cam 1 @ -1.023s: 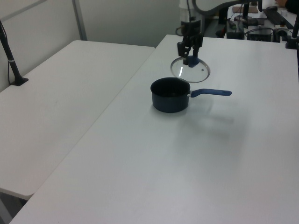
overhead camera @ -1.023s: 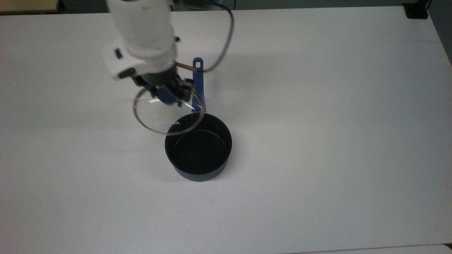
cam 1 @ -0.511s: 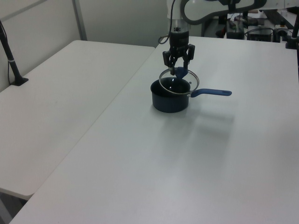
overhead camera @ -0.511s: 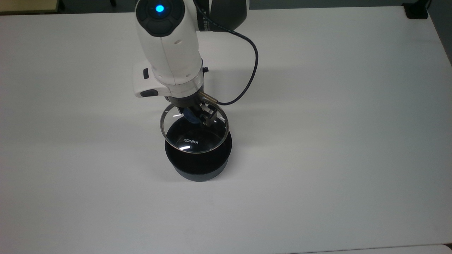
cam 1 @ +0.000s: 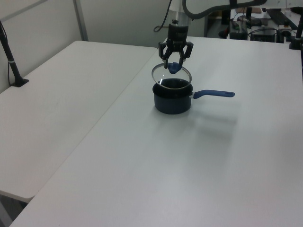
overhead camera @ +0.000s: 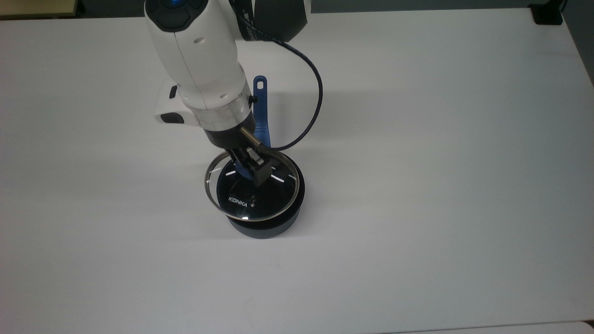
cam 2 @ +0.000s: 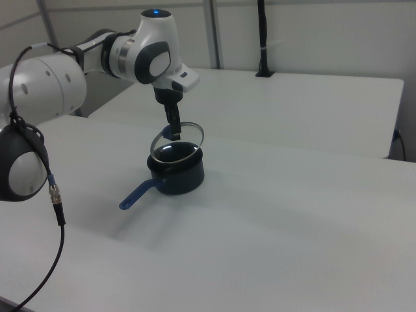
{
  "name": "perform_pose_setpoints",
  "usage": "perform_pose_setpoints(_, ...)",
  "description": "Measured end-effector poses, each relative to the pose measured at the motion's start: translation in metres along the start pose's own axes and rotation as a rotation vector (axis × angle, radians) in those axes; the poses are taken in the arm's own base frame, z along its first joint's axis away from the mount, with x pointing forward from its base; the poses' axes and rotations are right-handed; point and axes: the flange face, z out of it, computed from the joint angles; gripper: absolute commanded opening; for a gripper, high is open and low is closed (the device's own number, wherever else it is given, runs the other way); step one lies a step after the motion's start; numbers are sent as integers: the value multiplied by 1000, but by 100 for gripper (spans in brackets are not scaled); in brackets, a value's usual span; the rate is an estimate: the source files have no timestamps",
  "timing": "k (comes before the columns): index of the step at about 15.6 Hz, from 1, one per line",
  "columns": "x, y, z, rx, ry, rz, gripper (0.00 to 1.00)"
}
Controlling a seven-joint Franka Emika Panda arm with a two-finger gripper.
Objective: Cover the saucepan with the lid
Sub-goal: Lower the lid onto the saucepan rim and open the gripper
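Lid (overhead camera: 253, 197): round clear glass disc, thin steel rim, blue round knob (cam 1: 173, 67) at centre, white "KONKA" lettering near the edge toward the top view's bottom-left, small white glints on the glass. Pincer (overhead camera: 250, 169) closed on the knob, fingers on either side of it, lid hanging from the grip. In the left view the lid (cam 1: 171, 76) is tilted and raised above the pan's mouth, not seated; whether the low edge touches the rim, cannot tell. In the top view the disc sits over most of the pan opening, shifted slightly toward the top view's left.

Saucepan (overhead camera: 278, 222): small, deep, round, black inside, dark blue outside, upright on the white counter (overhead camera: 441, 162). Long straight blue handle (overhead camera: 261, 109) with a hole at its end, pointing toward the top view's top; in the left view it runs to the left view's right (cam 1: 213, 94), in the right view to the right view's lower left (cam 2: 138, 194).

White arm (overhead camera: 199, 55) comes in from the top view's top, black cable (overhead camera: 315, 97) looping beside the wrist. Second white counter (cam 1: 61, 94) adjoins on the left view's left.
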Motion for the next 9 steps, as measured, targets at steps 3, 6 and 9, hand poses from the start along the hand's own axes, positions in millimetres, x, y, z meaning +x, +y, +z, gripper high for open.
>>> perform_pose_setpoints(3,5,-1,8,12,14,9,35)
perform_pose_setpoints(6,6,0,13,7,11,12,35)
perform_pose_setpoints(9,5,0,14,0,4,12,35)
